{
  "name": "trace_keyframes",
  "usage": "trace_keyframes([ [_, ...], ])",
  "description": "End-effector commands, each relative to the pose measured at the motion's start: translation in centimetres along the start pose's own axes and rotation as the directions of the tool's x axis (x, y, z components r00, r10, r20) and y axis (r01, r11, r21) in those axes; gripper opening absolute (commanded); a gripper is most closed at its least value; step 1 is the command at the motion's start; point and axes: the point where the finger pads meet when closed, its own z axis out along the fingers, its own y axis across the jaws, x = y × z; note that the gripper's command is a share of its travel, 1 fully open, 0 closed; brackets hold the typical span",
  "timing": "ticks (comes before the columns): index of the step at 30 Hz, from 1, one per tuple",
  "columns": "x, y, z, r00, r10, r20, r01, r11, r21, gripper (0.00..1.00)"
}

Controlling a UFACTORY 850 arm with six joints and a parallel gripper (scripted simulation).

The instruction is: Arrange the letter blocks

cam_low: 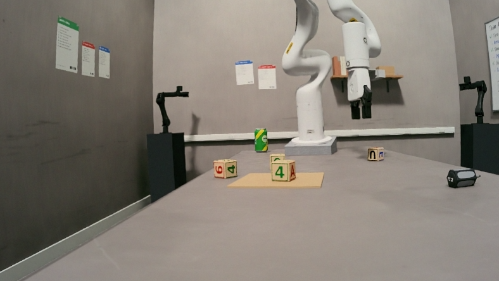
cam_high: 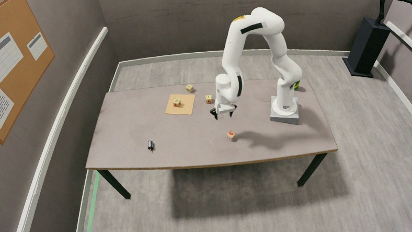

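A tan mat [cam_high: 181,105] lies on the table, also seen in the exterior view [cam_low: 275,180]. One block [cam_high: 176,102] [cam_low: 283,170] stands on it, showing a green 4 and a red A on its sides. A second block [cam_high: 189,88] [cam_low: 225,168] sits off the mat at the far edge. A third block [cam_high: 208,99] sits just right of the mat, partly hidden behind the mat block [cam_low: 277,157]. A fourth block [cam_high: 230,135] [cam_low: 375,154] lies apart toward the front. My gripper [cam_high: 222,114] [cam_low: 360,112] is open and empty, high above the table between the third and fourth blocks.
A green can [cam_low: 260,140] stands near the arm's base [cam_high: 284,111]. A small black device [cam_high: 150,145] lies near the table's front left, also seen in the exterior view [cam_low: 461,178]. Black robot arms on stands are beyond the table.
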Motion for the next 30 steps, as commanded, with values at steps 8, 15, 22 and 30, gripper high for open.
trace_keyframes([
  [8,0.0,0.1,-0.1,1.000,0.000,0.000,0.000,1.000,-0.002,1.00],
  [15,-1.7,4.0,-0.2,1.000,0.004,0.011,-0.004,1.000,-0.002,1.00],
  [22,-6.0,11.4,-0.4,1.000,0.011,0.029,-0.011,1.000,0.000,1.00],
  [30,-11.5,17.9,-0.5,0.999,0.017,0.039,-0.017,1.000,0.005,1.00],
])
